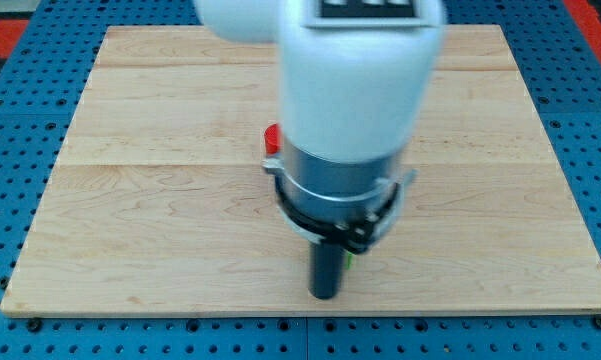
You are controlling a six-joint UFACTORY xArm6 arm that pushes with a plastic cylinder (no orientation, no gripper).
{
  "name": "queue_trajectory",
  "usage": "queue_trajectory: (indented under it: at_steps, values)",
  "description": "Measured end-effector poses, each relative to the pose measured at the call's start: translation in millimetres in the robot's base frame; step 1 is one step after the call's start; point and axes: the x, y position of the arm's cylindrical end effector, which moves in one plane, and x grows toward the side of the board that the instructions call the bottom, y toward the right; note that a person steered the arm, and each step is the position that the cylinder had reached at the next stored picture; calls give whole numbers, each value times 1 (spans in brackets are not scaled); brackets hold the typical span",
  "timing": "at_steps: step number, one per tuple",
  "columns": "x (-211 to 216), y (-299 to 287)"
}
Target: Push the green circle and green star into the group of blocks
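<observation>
The arm's white and grey body fills the middle of the view and hides most of the blocks. A red block [272,138] shows only as a small edge at the body's left side; its shape cannot be made out. A thin sliver of a green block [347,262] shows just right of the dark rod, touching or nearly touching it; its shape cannot be told. My tip [325,296] rests on the wooden board [140,200] near the view's bottom centre, just left of that green sliver. No other green block shows.
The wooden board lies on a blue perforated base [10,330] that surrounds it on all sides. The board's bottom edge runs a little below my tip.
</observation>
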Motion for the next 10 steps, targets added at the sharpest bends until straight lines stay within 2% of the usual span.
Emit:
queue_trajectory:
  at_steps: [1, 3, 8, 10]
  values:
    - [-19, 1]
    - [-22, 29]
    - [-86, 15]
    - [-86, 5]
